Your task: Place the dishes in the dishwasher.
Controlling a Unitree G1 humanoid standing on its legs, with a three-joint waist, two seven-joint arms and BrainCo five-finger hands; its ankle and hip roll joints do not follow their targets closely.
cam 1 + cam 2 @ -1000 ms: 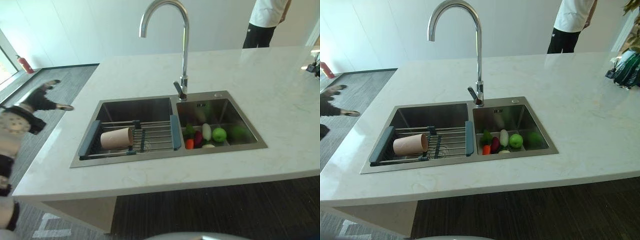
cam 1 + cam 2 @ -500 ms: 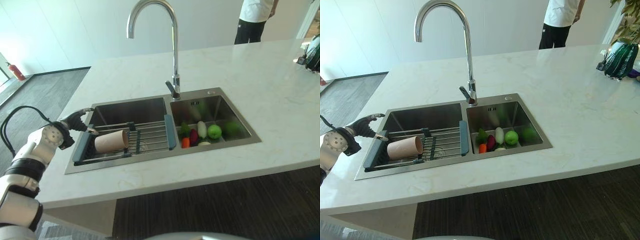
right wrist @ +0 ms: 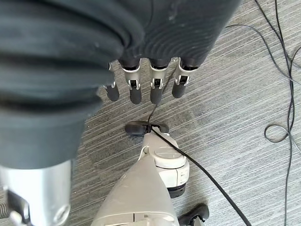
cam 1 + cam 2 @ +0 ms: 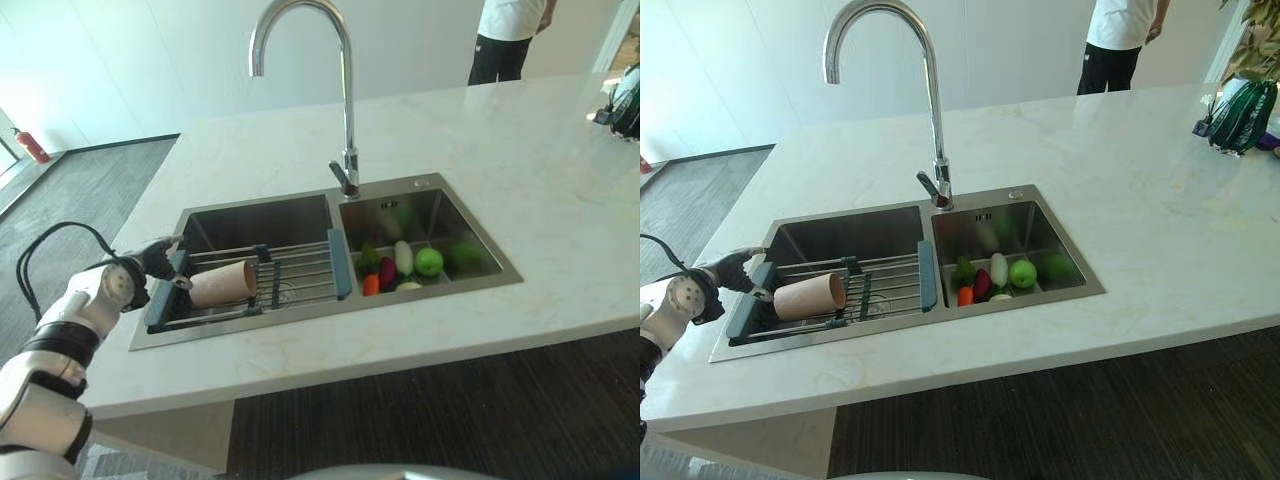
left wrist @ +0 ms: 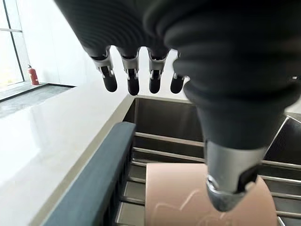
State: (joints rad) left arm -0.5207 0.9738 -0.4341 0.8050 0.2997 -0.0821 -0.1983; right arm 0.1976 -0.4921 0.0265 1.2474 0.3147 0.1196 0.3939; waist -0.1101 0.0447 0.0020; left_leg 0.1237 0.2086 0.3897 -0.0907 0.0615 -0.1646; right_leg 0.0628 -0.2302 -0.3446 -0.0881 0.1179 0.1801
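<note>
Right hand [image 3: 141, 89] hangs over grey floor, fingers straight and apart, holding nothing; idle. Left hand [image 4: 158, 262] sits at the left end of the rack [image 4: 300, 275], just beside the cup [image 4: 223, 283]; its wrist view shows fingers extended and spread from the thumb, the cup's side right under the thumb tip, no wrap around it yet. Contact between thumb and cup cannot be told for certain. The cup, tan, lies on its side on the wire rack spanning the left basin of the sink [image 4: 500, 282], open end pointing toward the faucet [image 4: 345, 100] side. Right basin holds an apple [image 4: 429, 262], a carrot [image 4: 373, 285] and other produce, not part of the job. White marble surface [image 4: 560, 190] all round the sink; a person [image 4: 505, 40] stands at its far side. No dishwasher in sight. Step in hand, as judged: reach and pre-grasp on the cup. Next move calls for closing fingers and thumb round the cup's body, then lifting it clear of the rack's blue end rail [image 5: 94, 183] without snagging. Risk: the cup may roll along the wires if nudged before the grip closes.
</note>
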